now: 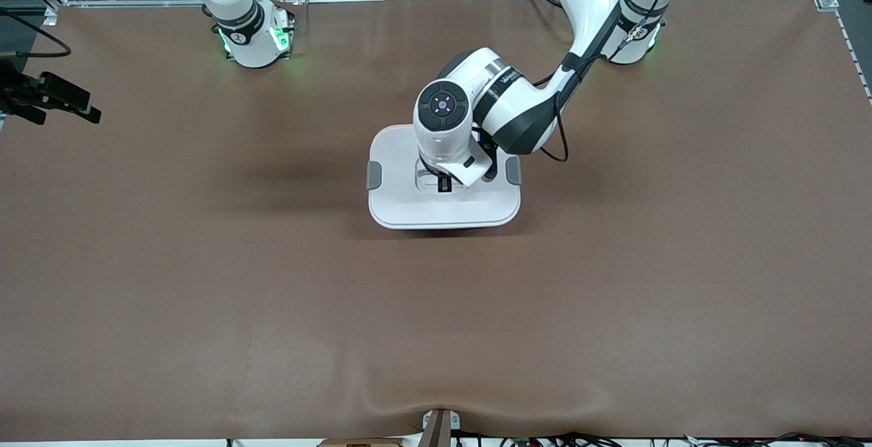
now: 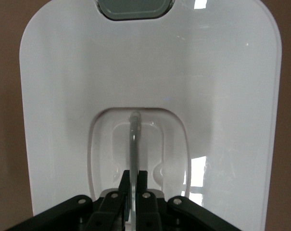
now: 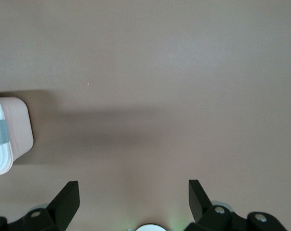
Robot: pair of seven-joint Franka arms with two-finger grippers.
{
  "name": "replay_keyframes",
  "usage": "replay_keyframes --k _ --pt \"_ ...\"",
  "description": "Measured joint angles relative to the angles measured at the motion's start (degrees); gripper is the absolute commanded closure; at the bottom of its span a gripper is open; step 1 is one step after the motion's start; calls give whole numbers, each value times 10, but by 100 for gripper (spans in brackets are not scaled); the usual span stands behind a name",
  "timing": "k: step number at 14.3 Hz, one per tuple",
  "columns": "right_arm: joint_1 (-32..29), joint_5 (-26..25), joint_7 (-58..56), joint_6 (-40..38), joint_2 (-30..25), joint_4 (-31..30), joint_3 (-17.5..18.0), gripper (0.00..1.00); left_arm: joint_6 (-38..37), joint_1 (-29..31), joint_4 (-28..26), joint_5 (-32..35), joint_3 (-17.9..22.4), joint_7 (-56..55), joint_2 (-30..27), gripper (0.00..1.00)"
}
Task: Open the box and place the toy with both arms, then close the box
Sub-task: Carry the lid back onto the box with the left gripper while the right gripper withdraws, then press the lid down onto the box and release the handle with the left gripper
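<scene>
The box (image 1: pixel 444 188) sits near the middle of the brown table (image 1: pixel 204 283), closer to the robots' bases than to the front camera, its white lid (image 1: pixel 436 212) on and a grey side clip (image 1: pixel 374 175) showing at each short end. The front view hides the lid's centre under the left arm's wrist; the left wrist view fills that in — the left gripper (image 2: pixel 132 185) is down in the lid's recessed centre, its two black fingers (image 2: pixel 122 185) pinched onto the clear handle (image 2: pixel 133 144), which rises between them. The toy shows in none of the views. The right wrist view adds something of its own: a corner of the box's pink base (image 3: pixel 16 126) with one clip, seen well apart from the right gripper (image 3: pixel 133 197), whose fingers stand wide apart over bare table. That arm is moving — its gripper hangs over the table edge at the right arm's end.
</scene>
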Motion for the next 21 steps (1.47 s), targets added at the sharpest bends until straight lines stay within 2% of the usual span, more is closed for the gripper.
replay_keyframes --k 8,15,21 --pt "12 -2 5 -21 1 7 7 0 -5 -4 -1 0 0 -31 -7 100" --pt "10 -15 3 22 5 23 -3 0 -7 -8 -12 1 0 -35 -11 100" --pt "8 -16 3 -1 9 23 -4 0 -6 -13 -13 6 0 -35 -11 100"
